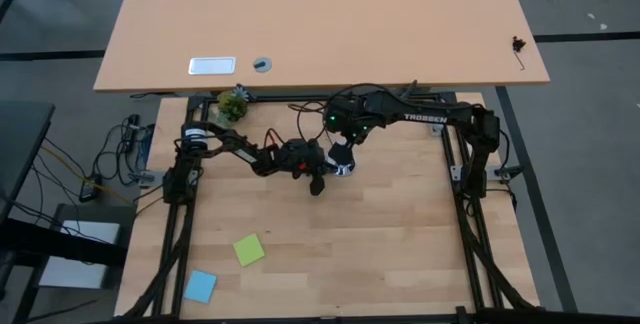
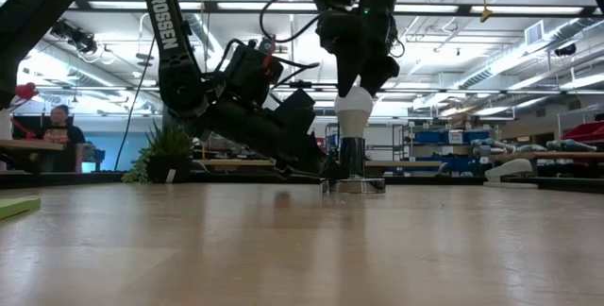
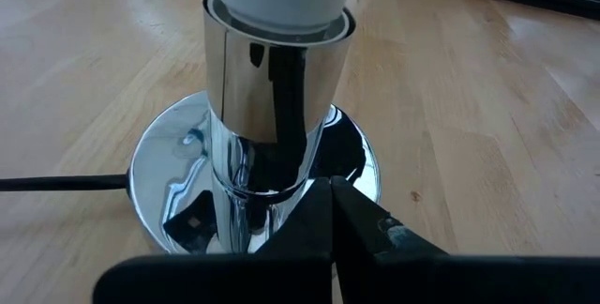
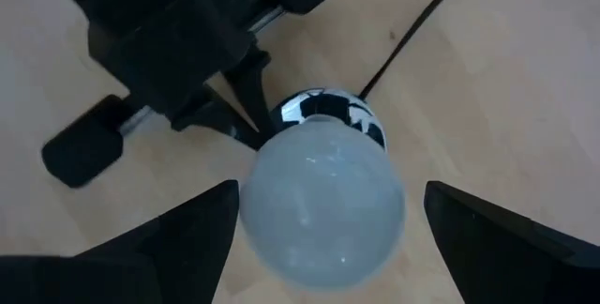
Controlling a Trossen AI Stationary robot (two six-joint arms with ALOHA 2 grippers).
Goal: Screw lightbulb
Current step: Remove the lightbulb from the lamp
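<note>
- The lightbulb (image 2: 354, 112) stands upright with its base down inside the chrome socket (image 3: 277, 107), near the middle of the surface (image 1: 380, 254).
- The right tool (image 4: 323, 212) hangs straight above the bulb, its fingers spread wide on either side of the glass and touching nothing; it holds nothing.
- The left tool (image 3: 330, 212) lies low at the socket's foot, fingers pressed together against the round chrome base (image 3: 169, 163), apparently pinning it down rather than gripping it.
- A black cord (image 3: 61, 183) runs away from the base across the surface.
- Risk: whether the thread has caught cannot be seen; if the right tool closes off-centre, it could tip the bulb and cross-thread it.
- Risk: too hard a squeeze could crack the glass; too light, and the fingers would slip round it.
- Risk: if the left tool's hold slides on the polished chrome, the socket would turn with the bulb.
</note>
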